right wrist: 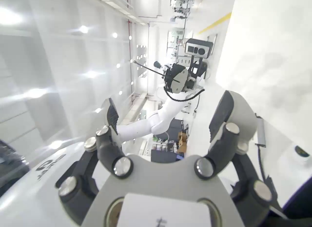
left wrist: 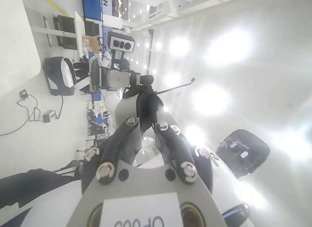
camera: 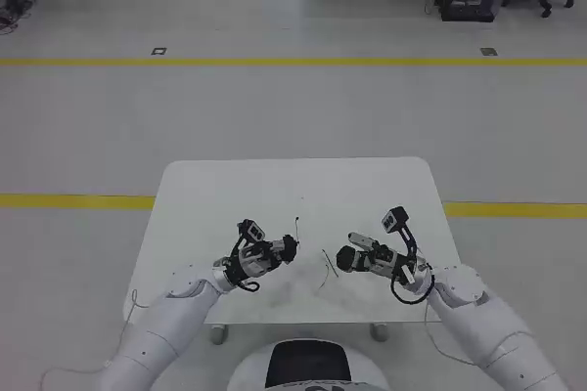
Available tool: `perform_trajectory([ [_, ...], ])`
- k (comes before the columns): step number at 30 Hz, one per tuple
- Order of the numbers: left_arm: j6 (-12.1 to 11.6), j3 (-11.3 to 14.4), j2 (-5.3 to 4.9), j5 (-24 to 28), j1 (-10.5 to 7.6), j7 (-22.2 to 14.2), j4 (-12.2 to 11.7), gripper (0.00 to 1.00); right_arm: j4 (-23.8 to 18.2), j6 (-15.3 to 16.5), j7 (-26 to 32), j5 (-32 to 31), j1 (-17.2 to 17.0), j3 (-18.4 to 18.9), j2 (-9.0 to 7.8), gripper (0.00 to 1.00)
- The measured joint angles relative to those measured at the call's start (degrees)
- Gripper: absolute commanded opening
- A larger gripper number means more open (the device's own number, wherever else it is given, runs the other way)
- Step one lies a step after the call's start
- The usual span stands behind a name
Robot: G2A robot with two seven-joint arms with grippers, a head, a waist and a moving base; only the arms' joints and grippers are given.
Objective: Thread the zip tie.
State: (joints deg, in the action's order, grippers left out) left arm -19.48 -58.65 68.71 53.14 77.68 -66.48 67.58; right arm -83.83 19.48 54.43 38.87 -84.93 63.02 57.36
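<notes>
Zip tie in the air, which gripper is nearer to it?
Left. The left gripper is shut on the zip tie; the right gripper is open and apart from it.

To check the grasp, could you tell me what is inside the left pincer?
The left pincer is shut on a thin black zip tie, its free end sticking out; the clamped stretch is hidden inside the grip.
</notes>
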Motion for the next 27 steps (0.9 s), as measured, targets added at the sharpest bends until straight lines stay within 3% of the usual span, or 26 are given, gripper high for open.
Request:
perform_trajectory([
  [6,0.0,1.4,1.22,-0.6,-0.95,-1.1,-1.7,0.00,6.7,0.0,13.9,6.8,2.5,-0.1,3.09,1.00],
  [16,0.0,1.4,1.22,-0.7,-0.97,-1.0,-1.7,0.00,6.7,0.0,13.3,6.7,2.5,-0.1,3.05,1.00],
  [19,0.2,2.1,1.41,0.7,-0.17,-1.2,-0.3,0.00,6.8,-0.5,11.7,6.5,2.4,-0.4,3.22,1.00],
  [23,0.0,2.9,2.06,4.3,0.32,-4.7,0.7,0.00,8.3,-1.9,12.8,10.9,2.6,-1.5,3.87,1.00],
  [27,0.0,3.7,3.43,7.1,-0.33,-7.2,-0.6,0.00,11.2,-1.7,14.7,14.7,3.9,-3.2,4.83,1.00],
])
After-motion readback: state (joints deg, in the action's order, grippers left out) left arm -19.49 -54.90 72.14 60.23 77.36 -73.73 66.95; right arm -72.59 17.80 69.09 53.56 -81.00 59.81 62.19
